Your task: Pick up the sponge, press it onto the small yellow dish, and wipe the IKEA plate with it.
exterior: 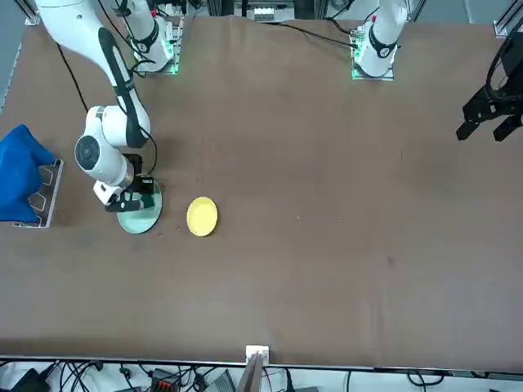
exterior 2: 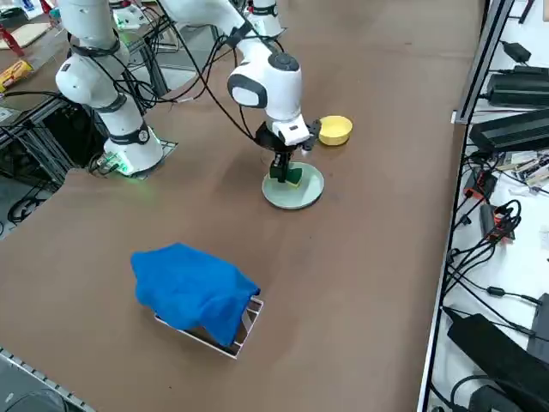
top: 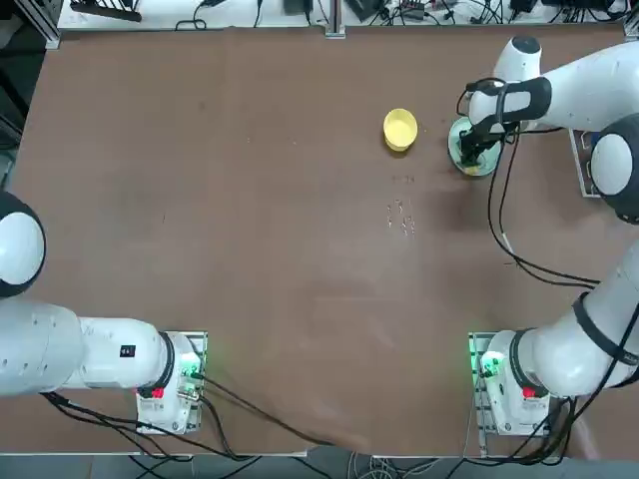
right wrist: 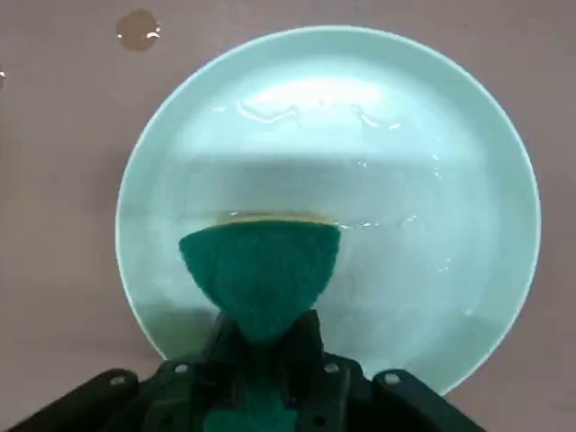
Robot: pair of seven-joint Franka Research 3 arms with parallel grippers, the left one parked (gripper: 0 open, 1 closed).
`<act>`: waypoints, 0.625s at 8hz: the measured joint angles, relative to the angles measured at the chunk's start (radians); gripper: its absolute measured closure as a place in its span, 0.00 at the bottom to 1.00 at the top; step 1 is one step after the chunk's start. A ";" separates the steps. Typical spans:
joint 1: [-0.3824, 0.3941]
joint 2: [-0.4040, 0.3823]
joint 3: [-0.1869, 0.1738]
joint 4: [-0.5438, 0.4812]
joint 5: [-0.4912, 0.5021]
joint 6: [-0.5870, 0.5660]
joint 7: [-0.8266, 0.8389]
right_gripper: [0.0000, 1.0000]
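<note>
One risk: right gripper (right wrist: 261, 360) fingers, clamped on the green-topped yellow foam sponge (right wrist: 260, 274), could shove the wet round mint plate (right wrist: 468, 180) sideways.

Right arm stretched far across the tabletop (top: 250, 249), reaching toward 12 o'clock from its base in the top view. Wrist bent so the hand points straight down. Right gripper (exterior 2: 284, 174) low, fingers (right wrist: 270, 360) clamped on the sponge (right wrist: 261, 270), squeezing its sides inward. Sponge's underside meets the IKEA plate (right wrist: 432, 180), at the plate's 7 o'clock in the wrist view.
</note>
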 joint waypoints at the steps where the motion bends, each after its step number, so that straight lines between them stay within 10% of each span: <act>1: -0.013 0.000 0.000 0.000 0.000 0.000 -0.018 0.78; 5: -0.099 0.000 -0.001 0.002 0.000 0.005 -0.151 0.78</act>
